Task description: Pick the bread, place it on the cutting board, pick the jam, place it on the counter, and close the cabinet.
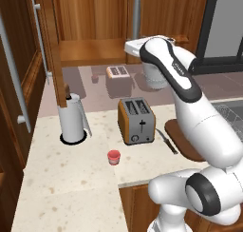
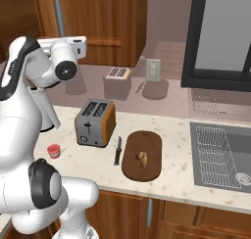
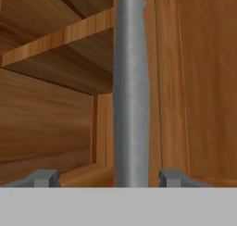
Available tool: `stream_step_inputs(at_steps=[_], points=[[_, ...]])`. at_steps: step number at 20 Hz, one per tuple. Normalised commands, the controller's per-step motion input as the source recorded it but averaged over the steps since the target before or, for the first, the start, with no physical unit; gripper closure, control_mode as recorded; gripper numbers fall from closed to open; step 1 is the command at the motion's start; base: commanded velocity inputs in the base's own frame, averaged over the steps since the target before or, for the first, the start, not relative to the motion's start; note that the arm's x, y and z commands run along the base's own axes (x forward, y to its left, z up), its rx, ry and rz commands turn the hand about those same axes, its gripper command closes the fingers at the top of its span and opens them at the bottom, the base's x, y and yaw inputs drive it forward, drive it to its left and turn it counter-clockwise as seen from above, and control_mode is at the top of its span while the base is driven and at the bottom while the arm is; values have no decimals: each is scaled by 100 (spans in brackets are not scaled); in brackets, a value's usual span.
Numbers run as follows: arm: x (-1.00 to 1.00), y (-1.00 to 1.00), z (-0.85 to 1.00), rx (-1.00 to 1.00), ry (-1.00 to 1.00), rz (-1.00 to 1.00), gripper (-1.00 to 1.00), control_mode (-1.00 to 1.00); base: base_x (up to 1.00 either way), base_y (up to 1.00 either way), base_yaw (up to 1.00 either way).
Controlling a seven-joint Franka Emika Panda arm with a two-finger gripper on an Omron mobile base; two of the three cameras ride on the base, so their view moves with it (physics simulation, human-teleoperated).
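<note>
The cabinet [image 1: 90,45] stands partly open, its top cut off. My arm hides part of the cutting board [image 2: 142,155]; the bread [image 2: 142,159] lies on it. The jam [image 1: 113,157] sits on the counter [image 1: 71,178]. My jaws [image 3: 104,178] are open, straddling a door's handle [image 3: 131,91].

Cabinet front: steel bar handle [image 3: 130,86] stands upright between the parted gripper [image 3: 106,178] fingertips.
Left of handle: open shelf [image 3: 60,40], free room beneath.
Counter [image 1: 71,178]: toaster [image 1: 136,120], paper towel roll [image 1: 72,118], jam [image 1: 113,157] well apart.
</note>
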Motion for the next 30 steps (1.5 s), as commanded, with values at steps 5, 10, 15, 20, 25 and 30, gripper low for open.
stream_step_inputs(at_steps=[5,10,15,20,25,30], points=[[-10,0,0,0,-1,0,-100,-100,0,0,0],[-18,0,0,0,0,0,-100,-100,0,0,0],[-21,0,0,0,0,0,-100,-100,0,0,0],[-20,-5,12,0,0,0,-100,-100,0,0,0],[-27,-10,22,0,0,-2,-100,-100,0,0,0],[-38,-6,17,0,0,-4,-100,-100,0,0,0]])
